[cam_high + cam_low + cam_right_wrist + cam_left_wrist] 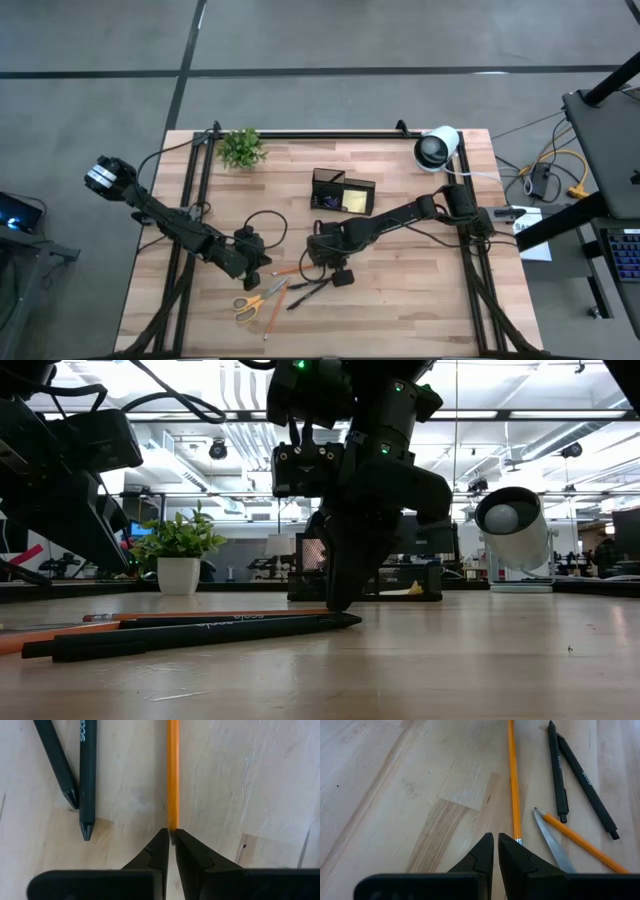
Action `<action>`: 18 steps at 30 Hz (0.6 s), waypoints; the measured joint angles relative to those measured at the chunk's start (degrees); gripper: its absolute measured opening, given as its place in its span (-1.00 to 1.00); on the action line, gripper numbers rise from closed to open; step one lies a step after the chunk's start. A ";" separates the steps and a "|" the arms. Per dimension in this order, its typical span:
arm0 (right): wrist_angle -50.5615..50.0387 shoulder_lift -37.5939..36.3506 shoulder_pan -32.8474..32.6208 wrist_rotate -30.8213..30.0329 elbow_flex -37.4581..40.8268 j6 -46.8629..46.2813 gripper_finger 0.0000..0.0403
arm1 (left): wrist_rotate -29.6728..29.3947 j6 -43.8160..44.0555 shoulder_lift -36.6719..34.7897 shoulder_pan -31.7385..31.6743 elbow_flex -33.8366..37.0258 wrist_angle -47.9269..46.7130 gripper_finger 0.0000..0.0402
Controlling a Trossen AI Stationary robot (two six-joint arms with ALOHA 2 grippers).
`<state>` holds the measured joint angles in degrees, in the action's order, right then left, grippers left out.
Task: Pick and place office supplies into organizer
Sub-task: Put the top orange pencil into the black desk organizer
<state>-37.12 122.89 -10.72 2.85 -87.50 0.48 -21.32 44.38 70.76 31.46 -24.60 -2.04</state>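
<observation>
An orange pencil lies on the wooden table, and my right gripper is shut on its near end, at the table's middle. Two dark pens lie beside it. My left gripper is shut and hovers low by the same pencil's metal-ferrule end. Scissors, a second orange pencil and the pens lie near the front. The black mesh organizer stands farther back with a yellow sticky pad in it. My right gripper pinches the pencil's end between its two fingertips. The fingers come steeply from above, and the pencil runs straight away from them. The pencil lies about level, low over the table. My left gripper's finger stands beside the ferrule; whether they touch, I cannot tell.
A small green plant in a white pot stands at the back left. A big white-and-black lamp sits at the back right. Black frame rails run along the table's left, right and far edges. Bare wood lies at the front right.
</observation>
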 joint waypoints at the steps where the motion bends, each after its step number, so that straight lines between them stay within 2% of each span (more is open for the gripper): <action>1: 0.07 0.00 0.00 0.00 0.09 0.05 -0.89 | 0.00 0.00 0.00 0.00 0.00 0.00 -0.95; 18: 2.33 -0.07 0.02 0.17 2.15 0.19 -0.89 | 1.66 -0.13 0.02 0.00 -0.04 0.31 -0.95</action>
<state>-34.79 122.83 -10.70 3.03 -85.35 0.67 -19.67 44.25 70.78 31.46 -24.64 -1.74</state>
